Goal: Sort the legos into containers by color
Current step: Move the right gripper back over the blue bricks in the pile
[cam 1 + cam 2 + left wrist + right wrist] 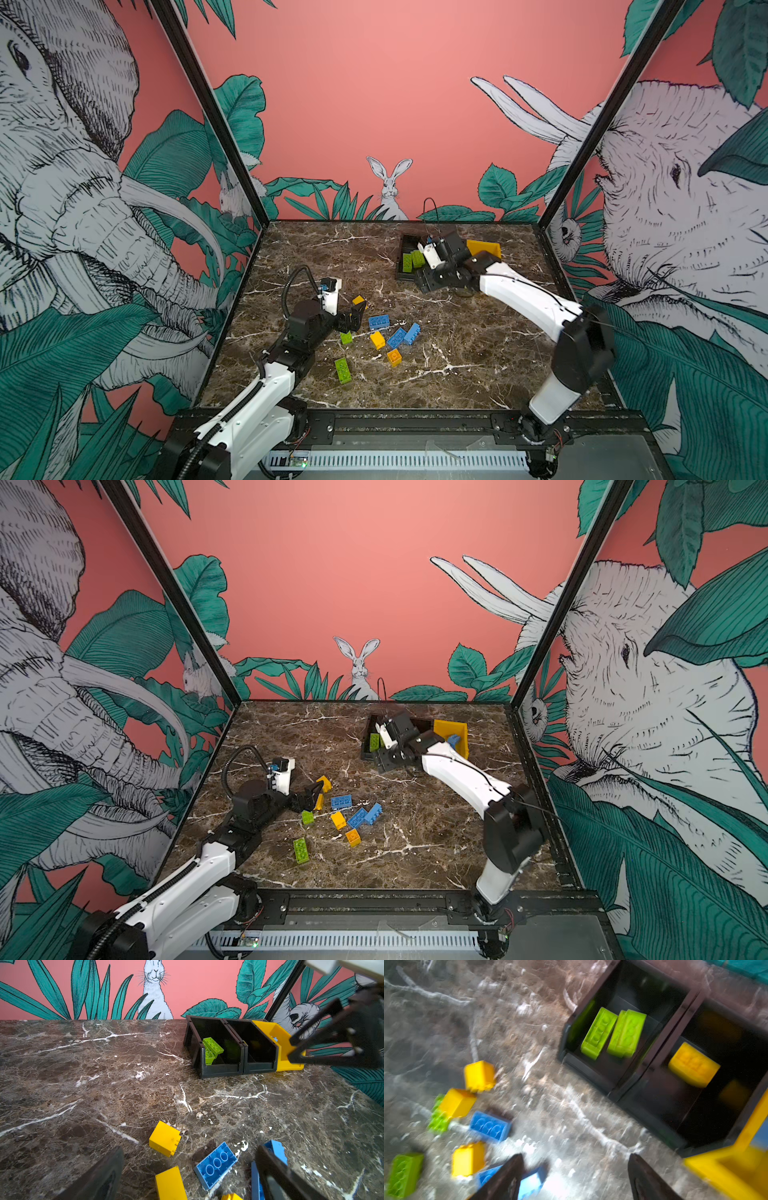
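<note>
Presently the left pincer (355,316) is hovering spread over crowded legos (379,322), likely risking a mixed-colour grab, while the right pincer (574,1178) is hanging spread, empty, by the bins (220,1069).

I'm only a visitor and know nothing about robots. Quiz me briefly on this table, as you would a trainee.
1. True or false: the black bin with green legos also holds a blue one.
2. Which colour lego lies in the yellow bin? A green, B blue, C red.
3. How many blue legos lie loose on the table?
Key: 1 false; 2 B; 3 three.
</note>
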